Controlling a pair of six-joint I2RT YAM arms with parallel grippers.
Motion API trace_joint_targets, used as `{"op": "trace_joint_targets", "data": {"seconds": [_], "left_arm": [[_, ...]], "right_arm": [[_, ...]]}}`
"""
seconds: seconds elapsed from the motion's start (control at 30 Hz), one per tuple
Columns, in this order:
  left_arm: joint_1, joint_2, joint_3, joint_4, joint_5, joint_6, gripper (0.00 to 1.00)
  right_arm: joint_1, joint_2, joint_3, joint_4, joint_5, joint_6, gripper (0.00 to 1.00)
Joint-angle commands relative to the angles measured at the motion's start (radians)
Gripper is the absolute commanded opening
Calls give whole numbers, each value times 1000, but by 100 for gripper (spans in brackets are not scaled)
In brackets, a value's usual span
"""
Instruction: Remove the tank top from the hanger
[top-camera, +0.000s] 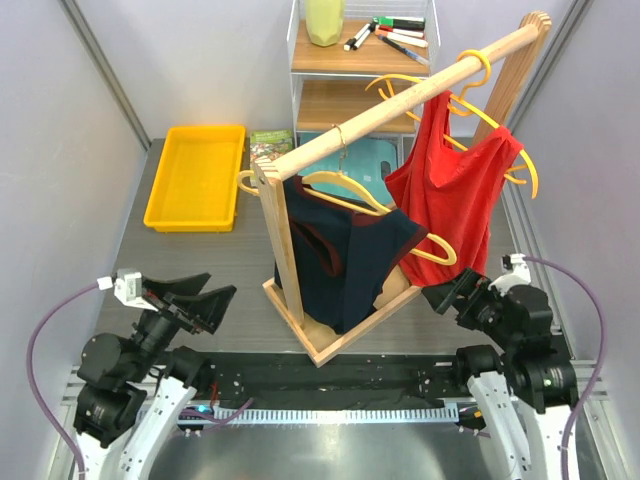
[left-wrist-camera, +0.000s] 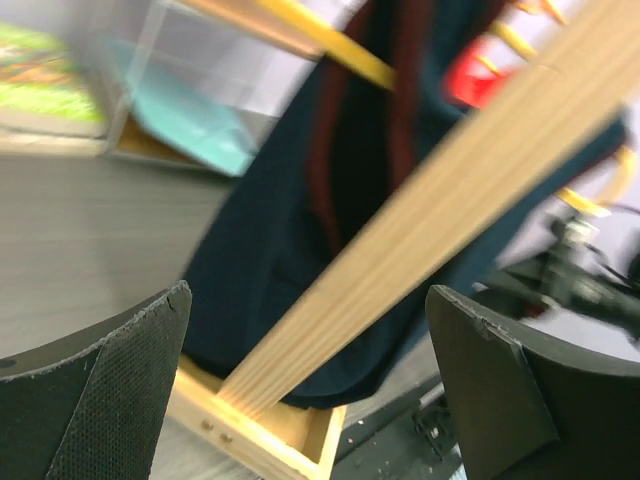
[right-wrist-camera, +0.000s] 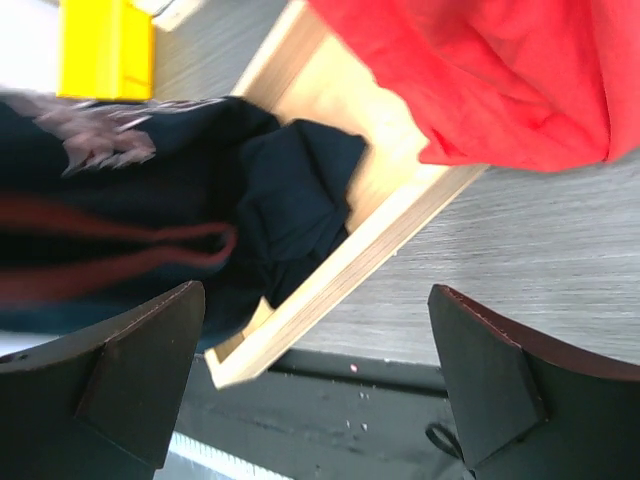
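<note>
A dark navy tank top (top-camera: 345, 265) with red trim hangs on a yellow hanger (top-camera: 345, 190) at the near end of a wooden rail (top-camera: 420, 100). A red tank top (top-camera: 455, 195) hangs on another yellow hanger (top-camera: 520, 165) further along. My left gripper (top-camera: 195, 297) is open and empty, left of the rack. In the left wrist view (left-wrist-camera: 307, 300) it faces the rack's post (left-wrist-camera: 440, 220) and the navy top (left-wrist-camera: 270, 250). My right gripper (top-camera: 450, 295) is open and empty below the red top (right-wrist-camera: 500, 70). The right wrist view (right-wrist-camera: 315, 295) shows the navy top (right-wrist-camera: 150, 220).
The rack's wooden base frame (top-camera: 330, 345) sits at the table's near middle. A yellow tray (top-camera: 195, 175) lies at the back left. A shelf (top-camera: 330, 60) behind holds markers (top-camera: 395, 35) and a green cup (top-camera: 323, 20). Two yellow hangers (top-camera: 400, 90) hang on the rail.
</note>
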Motion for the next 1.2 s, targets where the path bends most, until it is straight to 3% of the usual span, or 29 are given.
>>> {"op": "trace_joint_targets", "data": {"seconds": [0.0, 0.13, 0.3, 0.53, 0.8, 1.17], "left_arm": [[1, -52, 81, -201, -246, -68, 100], [-1, -50, 93, -235, -314, -96, 100], [-1, -26, 98, -244, -315, -125, 100], [1, 187, 208, -318, -58, -141, 100], [-1, 235, 231, -168, 186, -114, 100], [-1, 298, 303, -223, 248, -47, 100]], "right_arm": [[-3, -43, 168, -132, -72, -171, 100], [-3, -30, 388, -185, -75, -254, 100], [-3, 110, 586, -209, -102, -334, 100], [-3, 258, 796, -60, -233, -348, 100], [-6, 372, 773, 142, -388, -437, 98], [-4, 504, 686, 408, -694, -406, 87]]}}
